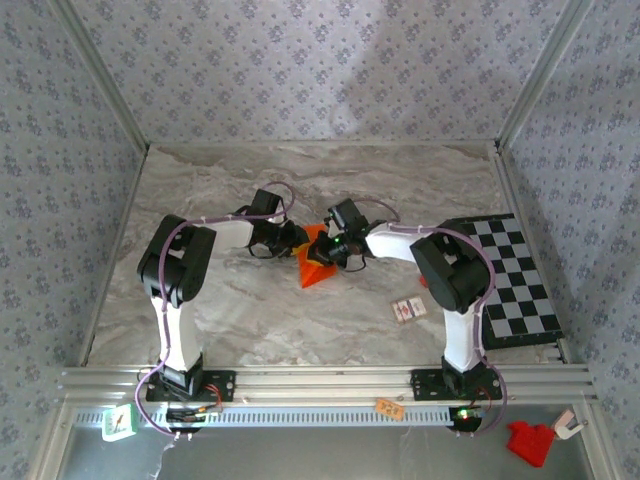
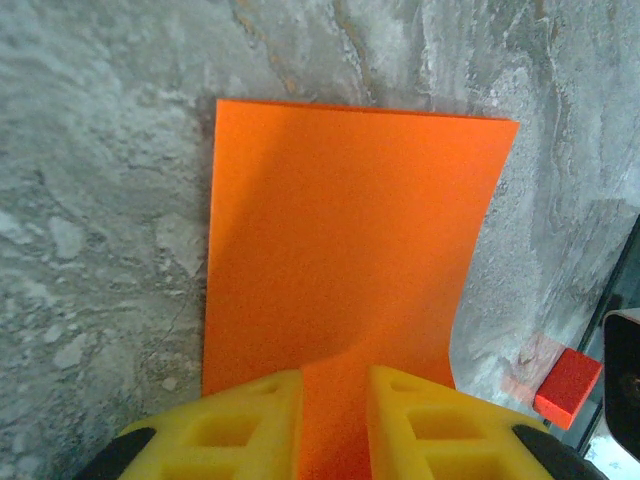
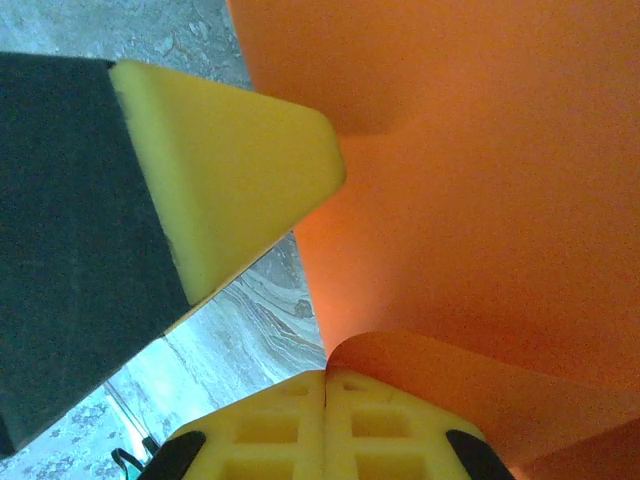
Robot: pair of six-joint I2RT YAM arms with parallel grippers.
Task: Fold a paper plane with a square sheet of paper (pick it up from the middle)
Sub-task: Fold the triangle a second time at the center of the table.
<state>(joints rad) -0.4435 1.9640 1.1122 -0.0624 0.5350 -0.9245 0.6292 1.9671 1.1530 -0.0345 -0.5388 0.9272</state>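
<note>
**A:** Yellow fingers of the right gripper (image 3: 326, 380) sit closest in its wrist view. They are pressed flat together, with a curl of the sheet of paper (image 3: 480, 220) coming out of the seam, so it is pinching the paper's edge

**B:** And the left gripper (image 2: 335, 385)?

**A:** It has a narrow gap. The orange sheet runs straight through it and on away from the fingers, with its right edge bowed. Whether the pads actually squeeze it, I cannot tell

**B:** Where is the sheet on the table (image 2: 90, 230)?

**A:** Near the middle. From above it shows as an orange wedge between the two grippers, narrowing to a point toward the arm bases. In the right wrist view, one left finger (image 3: 230, 160) lies over the paper's edge

**B:** Anything past it?

**A:** A small red block (image 2: 568, 388) lies off the sheet's right edge, apart from it. Farther right, a checkered board (image 1: 512, 280) lies on the table
</note>
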